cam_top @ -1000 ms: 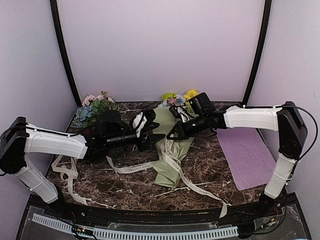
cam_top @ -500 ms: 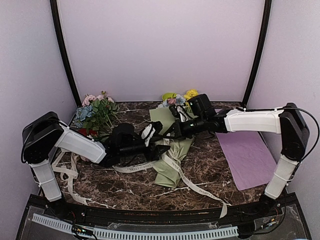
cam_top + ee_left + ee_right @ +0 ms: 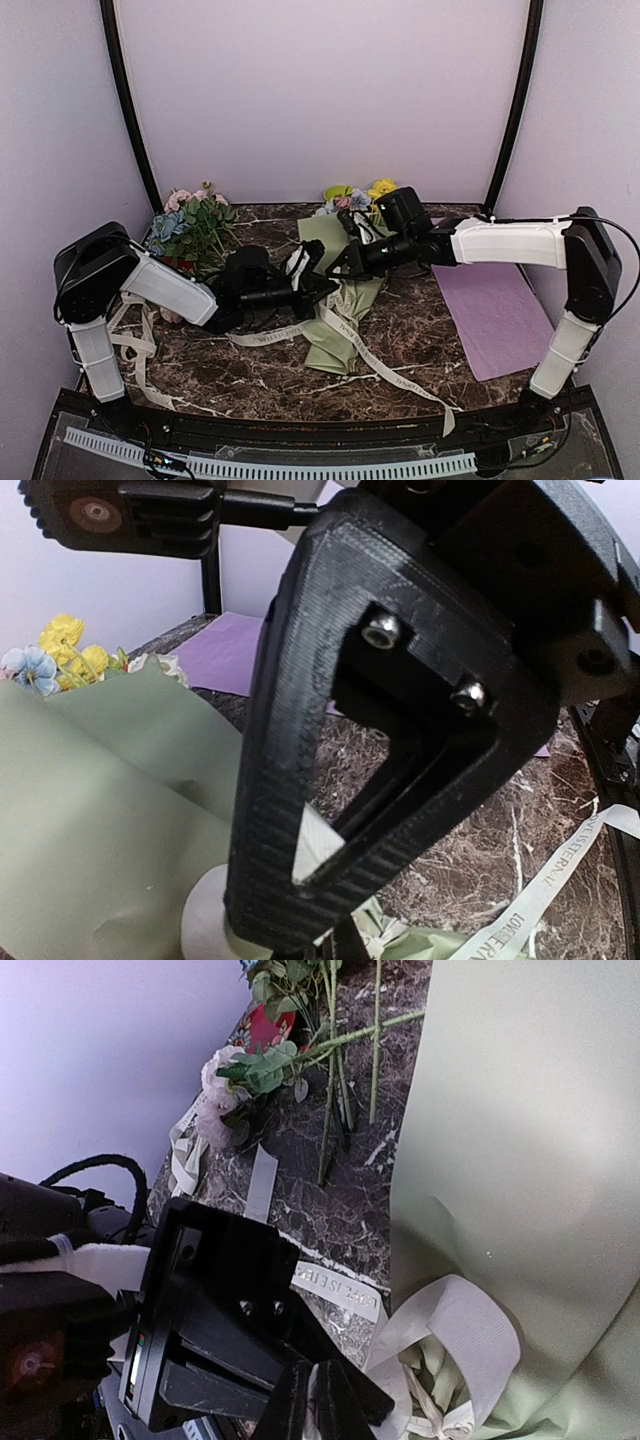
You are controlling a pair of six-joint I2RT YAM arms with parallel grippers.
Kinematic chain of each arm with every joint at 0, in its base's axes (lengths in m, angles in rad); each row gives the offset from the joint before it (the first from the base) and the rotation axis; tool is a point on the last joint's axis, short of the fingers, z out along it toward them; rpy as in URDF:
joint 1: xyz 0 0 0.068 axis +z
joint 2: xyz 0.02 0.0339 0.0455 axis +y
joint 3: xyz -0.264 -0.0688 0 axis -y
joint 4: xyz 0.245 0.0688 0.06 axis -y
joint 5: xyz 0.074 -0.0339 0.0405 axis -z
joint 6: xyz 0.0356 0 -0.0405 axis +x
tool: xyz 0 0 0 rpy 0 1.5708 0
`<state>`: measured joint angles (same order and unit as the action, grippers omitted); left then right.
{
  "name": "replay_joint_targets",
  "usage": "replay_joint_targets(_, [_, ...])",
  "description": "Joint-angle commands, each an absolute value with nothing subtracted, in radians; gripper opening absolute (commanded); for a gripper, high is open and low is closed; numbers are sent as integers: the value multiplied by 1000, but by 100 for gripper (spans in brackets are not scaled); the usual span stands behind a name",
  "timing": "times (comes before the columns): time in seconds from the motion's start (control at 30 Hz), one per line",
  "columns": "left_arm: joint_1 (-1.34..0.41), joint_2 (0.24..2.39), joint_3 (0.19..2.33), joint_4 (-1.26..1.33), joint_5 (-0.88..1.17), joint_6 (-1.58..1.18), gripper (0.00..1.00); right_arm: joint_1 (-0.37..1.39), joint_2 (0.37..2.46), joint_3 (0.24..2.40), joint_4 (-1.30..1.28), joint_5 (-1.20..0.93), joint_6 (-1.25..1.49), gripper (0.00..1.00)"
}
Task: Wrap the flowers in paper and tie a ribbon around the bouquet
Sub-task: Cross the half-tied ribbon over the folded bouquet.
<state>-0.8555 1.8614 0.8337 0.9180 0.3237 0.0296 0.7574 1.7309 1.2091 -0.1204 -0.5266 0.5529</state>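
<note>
Cinching knot: cream lettered ribbon (image 3: 385, 365) across sage-green paper-cone bouquet (image 3: 335, 340), table centre, blooms at twelve o'clock. Clenched on ribbon: left gripper (image 3: 318, 283); opening slightly: right gripper (image 3: 340, 270). Draw your ends evenly toward nine and three.

The bouquet (image 3: 336, 342), a creased sage-green cone, lies mid-table, with yellow, blue and pink flowers (image 3: 358, 194) poking from its far end. The cream lettered ribbon (image 3: 268, 337) crosses its middle, tails trailing left and near-right.
</note>
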Motion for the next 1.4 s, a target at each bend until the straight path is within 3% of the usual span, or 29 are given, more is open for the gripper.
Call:
replay_joint_targets(0.0, [-870,1844,810,1030,376,-1,0,764,1684,1220,-116,-494,506,13])
replay_joint_targets(0.13, [-870,1846,773,1091,359,-42,0,750,1651,1225,-217,-406,436,36])
replay_joint_targets(0.2, [-870,1852,755,1131,351,-66,0,727,1628,1183,-198,-378,438,35])
replay_joint_targets(0.3, [-869,1864,741,1175,347,-95,0,703,1646,1160,-177,-385,450,23])
replay_joint_targets(0.43, [-870,1871,721,1220,325,-124,0,704,1707,1160,-155,-423,456,16])
replay_joint_targets(0.77, [-870,1864,705,1209,300,-122,0,739,1810,1201,-181,-433,418,32])
replay_joint_targets(0.87, [-870,1862,704,1210,294,-125,0,747,1828,1212,-185,-426,416,22])
replay_joint_targets(0.9, [-870,1862,703,1211,290,-129,0,747,1829,1212,-191,-417,418,12])
replay_joint_targets(0.97, [-870,1855,692,1215,268,-144,0,746,1814,1201,-195,-393,423,0])
replay_joint_targets(1.37, [-869,1880,642,1262,128,-265,0,747,1614,992,-151,-453,402,0])
